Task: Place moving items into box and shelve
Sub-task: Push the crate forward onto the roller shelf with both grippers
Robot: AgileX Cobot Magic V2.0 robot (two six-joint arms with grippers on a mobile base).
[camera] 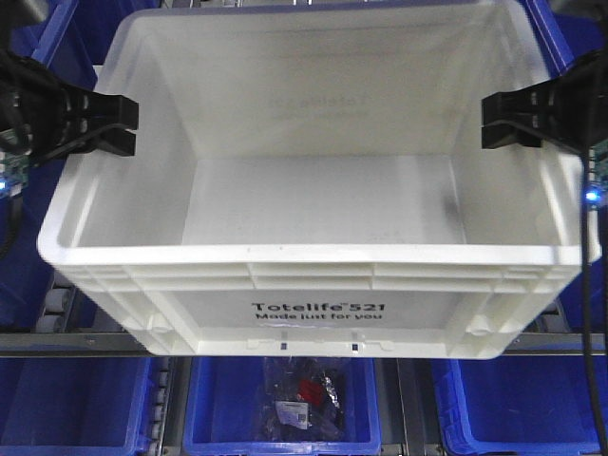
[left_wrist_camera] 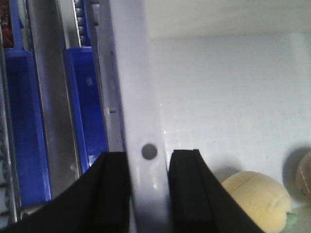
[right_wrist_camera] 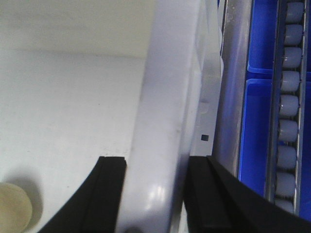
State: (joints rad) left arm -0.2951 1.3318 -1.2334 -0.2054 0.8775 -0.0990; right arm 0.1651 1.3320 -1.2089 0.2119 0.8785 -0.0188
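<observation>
The white box [camera: 313,255], printed "Totelife 521", is held up in front of the shelf by both arms. My left gripper [camera: 128,125] is shut on the box's left rim [left_wrist_camera: 141,97], one finger inside the wall and one outside. On the opposite side my right gripper [camera: 486,122] is shut on the right rim [right_wrist_camera: 165,97] in the same way. Both moving items lie on the box floor: the yellowish-tan lump [left_wrist_camera: 255,199] and, beside it, the pinkish-beige one [left_wrist_camera: 305,174]. The right wrist view shows one pale lump [right_wrist_camera: 12,208]. In the front view the near wall hides them.
Blue bins [camera: 76,404] sit on the shelf level under the box; the middle one [camera: 214,408] holds a clear bag of small parts [camera: 304,394]. Roller rails [right_wrist_camera: 289,97] and metal shelf bars [right_wrist_camera: 233,87] run beside the box, with blue bins [left_wrist_camera: 24,121] to both sides.
</observation>
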